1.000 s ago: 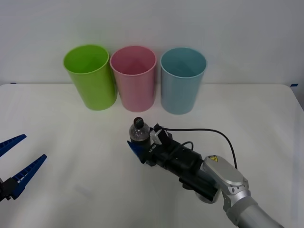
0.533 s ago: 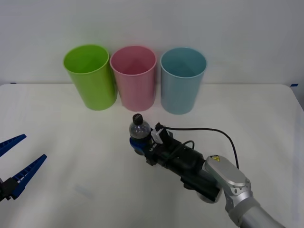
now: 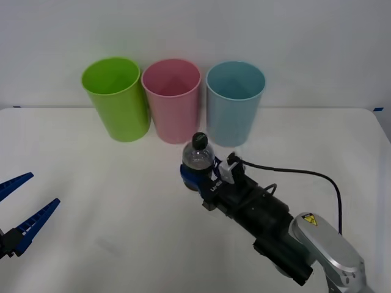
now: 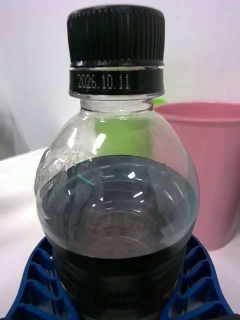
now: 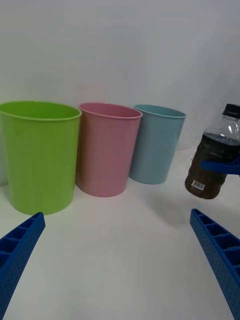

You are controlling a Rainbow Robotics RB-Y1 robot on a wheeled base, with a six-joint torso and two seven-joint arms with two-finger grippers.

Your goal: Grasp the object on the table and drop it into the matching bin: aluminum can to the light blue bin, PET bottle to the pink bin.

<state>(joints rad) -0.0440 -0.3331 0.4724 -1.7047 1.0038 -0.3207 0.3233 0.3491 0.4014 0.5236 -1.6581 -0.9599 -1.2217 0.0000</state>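
Take the tall round pink plastic bin (image 3: 171, 97) as your landmark. It stands at the far side of the wide white table (image 3: 91, 177), with a lime green bin (image 3: 116, 96) of the same tapered shape touching or nearly touching it on the robot's left and the light blue bin (image 3: 234, 110) just beside it on the robot's right.

Your right gripper (image 3: 197, 177) is in front of the pink bin, a little toward the light blue one, with its black wrist body and cable trailing back toward the robot. Its blue ribbed fingers (image 4: 200, 285) are clamped on either side of the lower body of the small clear plastic bottle (image 3: 198, 160) with the black screw cap, dark liquid inside and a dark band round its body. You can see in the right wrist view how the fingers cup the bottle (image 4: 117, 200) low down, and the pink bin (image 4: 207, 170) rises behind it. The bottle stands upright in the grip. In the left wrist view the bottle (image 5: 214, 165) appears to hang clear of the tabletop, though the gap under it is hard to judge.

Your left gripper (image 3: 21, 210) sits well away from the pink bin, near the table's near left edge, with its blue fingers (image 5: 217, 252) spread wide and nothing between them.
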